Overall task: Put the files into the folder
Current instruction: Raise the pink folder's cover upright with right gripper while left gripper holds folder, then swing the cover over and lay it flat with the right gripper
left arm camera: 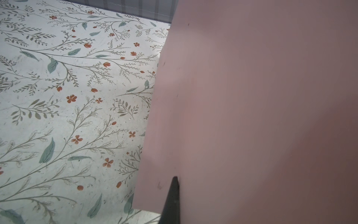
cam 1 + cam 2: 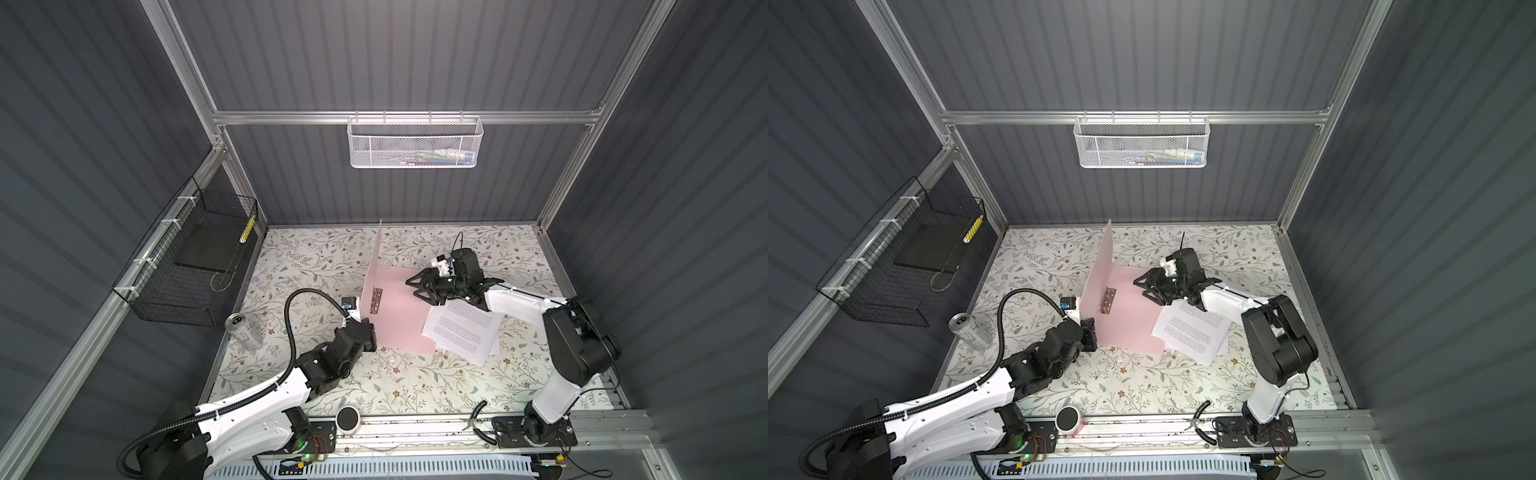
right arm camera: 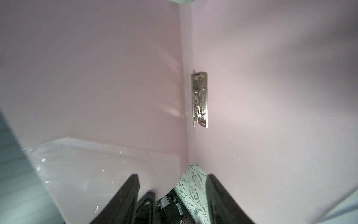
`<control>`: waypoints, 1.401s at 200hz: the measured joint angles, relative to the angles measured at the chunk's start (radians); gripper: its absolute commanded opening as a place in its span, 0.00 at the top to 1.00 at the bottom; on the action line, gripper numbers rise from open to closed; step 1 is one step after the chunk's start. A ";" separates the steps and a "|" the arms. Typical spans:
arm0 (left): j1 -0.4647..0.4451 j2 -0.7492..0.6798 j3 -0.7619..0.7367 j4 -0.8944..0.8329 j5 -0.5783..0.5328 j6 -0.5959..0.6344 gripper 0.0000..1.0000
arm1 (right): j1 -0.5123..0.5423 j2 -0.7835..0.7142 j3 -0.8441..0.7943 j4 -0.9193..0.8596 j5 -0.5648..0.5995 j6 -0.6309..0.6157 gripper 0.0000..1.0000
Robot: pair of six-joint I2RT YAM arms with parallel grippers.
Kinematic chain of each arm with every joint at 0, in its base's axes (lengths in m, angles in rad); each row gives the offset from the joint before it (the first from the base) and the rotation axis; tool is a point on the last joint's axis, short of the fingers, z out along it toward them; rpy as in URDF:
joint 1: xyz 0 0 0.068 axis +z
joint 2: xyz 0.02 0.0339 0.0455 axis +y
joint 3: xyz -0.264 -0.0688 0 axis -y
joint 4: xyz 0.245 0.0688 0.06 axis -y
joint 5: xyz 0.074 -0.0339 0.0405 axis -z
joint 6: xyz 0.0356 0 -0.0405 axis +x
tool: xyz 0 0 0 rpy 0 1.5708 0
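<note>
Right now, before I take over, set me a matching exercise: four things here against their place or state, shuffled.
1 folder
2 files
3 left fingers
4 right fingers

A apart, above the flat cover
B open, one cover raised upright
C shut on the raised cover
D lying flat at the folder's right edge

Pairs: 1-B, 2-D, 3-C, 4-A

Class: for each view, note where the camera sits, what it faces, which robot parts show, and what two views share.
Both top views: overhead at the front, looking down; left arm, right arm, folder, files.
Left wrist: on that arm, facing the raised cover's outside; one fingertip shows.
Right wrist: on that arm, facing the folder's inside; two fingers show.
Shared: the clip, top views and right wrist.
</note>
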 measured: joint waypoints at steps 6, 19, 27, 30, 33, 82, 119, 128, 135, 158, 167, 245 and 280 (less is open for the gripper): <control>0.000 0.000 0.000 0.001 0.000 -0.005 1.00 | 0.005 0.027 0.000 0.003 -0.002 0.000 0.53; 0.000 -0.003 0.000 -0.002 -0.006 -0.014 1.00 | 0.013 0.076 0.000 0.013 -0.006 0.002 0.58; 0.000 -0.007 0.000 -0.006 -0.012 -0.021 1.00 | 0.018 0.104 0.000 0.019 -0.010 0.000 0.61; 0.000 -0.011 0.000 -0.009 -0.016 -0.025 1.00 | 0.021 0.114 0.000 0.021 -0.011 -0.001 0.62; 0.000 -0.013 0.000 -0.011 -0.019 -0.027 1.00 | 0.023 0.121 0.000 0.021 -0.011 0.000 0.63; 0.000 -0.056 0.005 -0.093 -0.086 -0.105 0.94 | 0.048 0.207 0.002 0.014 -0.019 -0.031 0.69; 0.000 -0.066 0.008 -0.163 -0.155 -0.214 0.81 | 0.048 0.235 0.001 0.016 -0.026 -0.043 0.71; 0.000 -0.074 0.008 -0.182 -0.169 -0.238 0.72 | 0.048 0.236 -0.001 0.021 -0.028 -0.045 0.72; 0.000 -0.082 0.008 -0.198 -0.183 -0.258 0.62 | 0.048 0.236 -0.005 0.026 -0.029 -0.045 0.72; 0.000 -0.119 0.008 -0.280 -0.244 -0.360 0.42 | 0.048 0.236 -0.022 0.055 -0.036 -0.044 0.72; 0.000 -0.138 0.008 -0.332 -0.274 -0.409 0.40 | 0.047 0.236 -0.031 0.070 -0.042 -0.044 0.72; 0.035 -0.256 0.009 -0.774 -0.450 -0.862 0.35 | 0.055 0.236 -0.016 0.044 -0.043 -0.072 0.72; 0.040 -0.232 0.057 -0.830 -0.453 -0.874 0.34 | 0.079 0.236 0.098 -0.119 0.005 -0.129 0.72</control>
